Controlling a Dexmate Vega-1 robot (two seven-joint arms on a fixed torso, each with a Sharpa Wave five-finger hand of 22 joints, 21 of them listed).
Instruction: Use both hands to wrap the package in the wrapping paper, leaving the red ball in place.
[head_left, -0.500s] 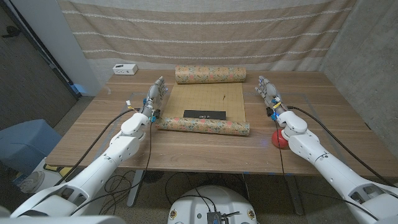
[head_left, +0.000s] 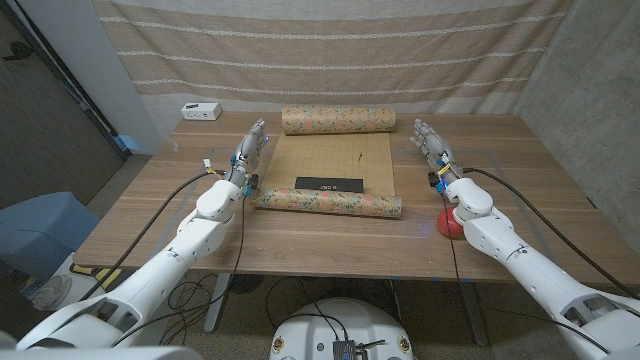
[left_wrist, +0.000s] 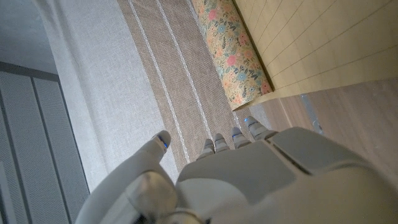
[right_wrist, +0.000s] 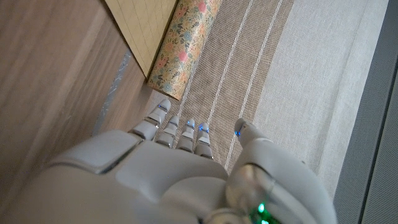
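Centrally in the head view, wrapping paper (head_left: 330, 170) spread on the wooden table (head_left: 150, 220), rolled at its upper and lower ends. Across its lower part, just above the near roll, the flat black package (head_left: 330, 184). Left hand (head_left: 250, 150) empty, fingers extended and apart, hovering just beside the paper's left edge, left of the package. Right hand (head_left: 430, 145) likewise empty and spread, near the paper's right edge. Lower right, beneath the right forearm, the red ball (head_left: 452, 224).
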